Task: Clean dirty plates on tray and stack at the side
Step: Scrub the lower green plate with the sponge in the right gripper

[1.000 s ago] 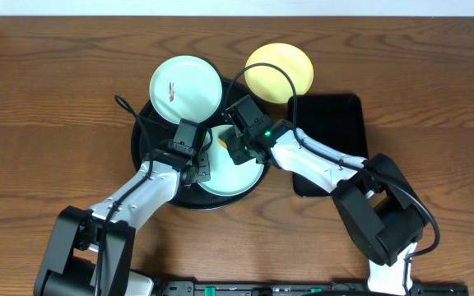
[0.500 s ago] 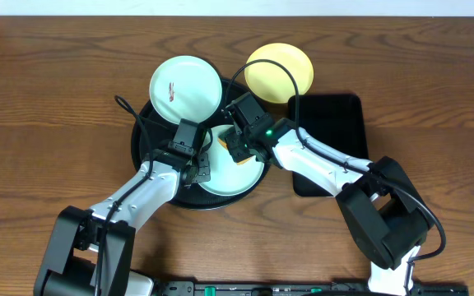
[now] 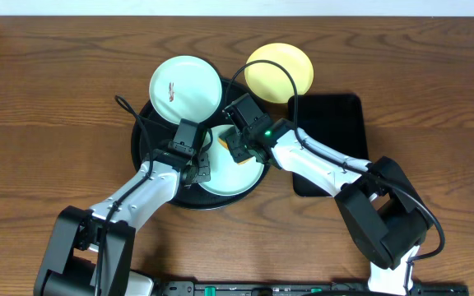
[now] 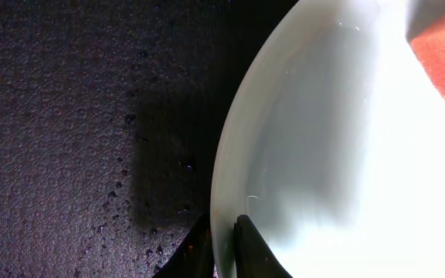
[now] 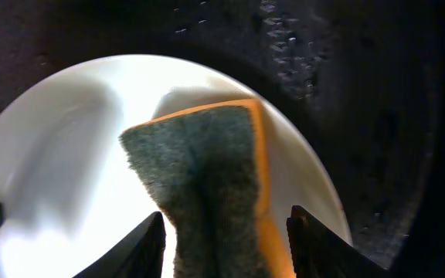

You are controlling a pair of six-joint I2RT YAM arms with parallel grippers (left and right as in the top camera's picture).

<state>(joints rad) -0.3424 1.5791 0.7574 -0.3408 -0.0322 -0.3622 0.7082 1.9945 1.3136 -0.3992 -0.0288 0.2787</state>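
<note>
My left hand [image 3: 197,168] is closed on the rim of the near green plate [image 3: 235,179]. In my left wrist view the two fingertips sit on either side of this rim, one under it and one inside it, with almost no space between them. The plate lies in the near right part of the round black tray [image 3: 145,148], and my left hand meets it at its left edge, over the middle of the tray.

My right hand [image 3: 235,141] is over the far edge of the same plate. The sponge [image 5: 199,177], dark green on the face with an orange side, lies flat on the plate between my two right fingers [image 5: 141,247]. A thin white gap shows between the sponge and one finger, so I cannot tell if I grip the sponge or only stand around it.

The far green plate [image 3: 186,89] rests on the far rim of the round tray and reaches out past it; it has a small reddish smear on it. It is right beside my left hand. The yellow plate [image 3: 279,72] lies on the tabletop near the far edge, off the round tray, just beside the far left corner of the rectangular black tray [image 3: 340,123].
</note>
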